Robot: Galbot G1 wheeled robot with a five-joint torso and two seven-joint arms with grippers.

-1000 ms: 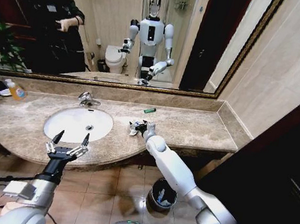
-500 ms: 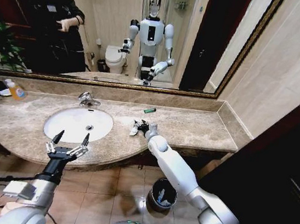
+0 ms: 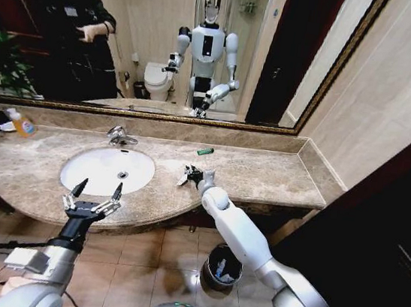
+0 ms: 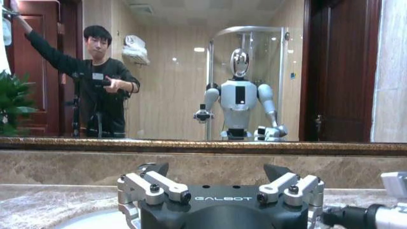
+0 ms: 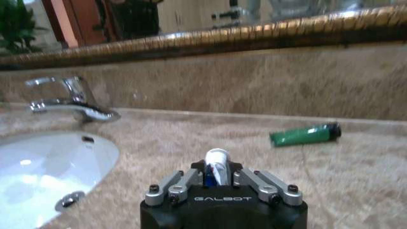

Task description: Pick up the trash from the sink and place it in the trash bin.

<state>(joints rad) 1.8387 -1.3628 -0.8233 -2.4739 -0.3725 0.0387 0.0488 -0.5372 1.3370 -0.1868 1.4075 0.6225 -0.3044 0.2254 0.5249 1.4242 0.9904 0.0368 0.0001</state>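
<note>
Step in hand: the pick looks done; the right gripper [image 5: 218,183] has its jaws closed narrow on a white-and-blue tube [image 5: 216,168], the white cap end standing up between them.
Right gripper place: over the marble worktop [image 3: 263,172], just beside the sink [image 3: 106,169] on its right, low to the surface; whether the tube is already clear of the stone I cannot tell.
Held thing: small flat tube, pinched near its middle, upright between the jaws.
Other trash: a green stick [image 5: 305,135] lies flat on the worktop beyond the jaws and to one side, well apart from them, near the back wall.
Basin: white, with nothing lying in it that I can make out; chrome faucet [image 5: 70,98] behind it.
Left gripper [image 3: 93,201]: hovers at the front rim of the sink, jaws spread wide, holding nothing.
Trash bin [image 3: 222,267]: on the floor under the worktop edge, below the right forearm, with some items already inside.
Next move, as I judge it: lift clear of the worktop, draw back past its front edge, lower over the bin mouth, then release.
Risk: the grip is thin, so the tube could slip during the swing.
</note>
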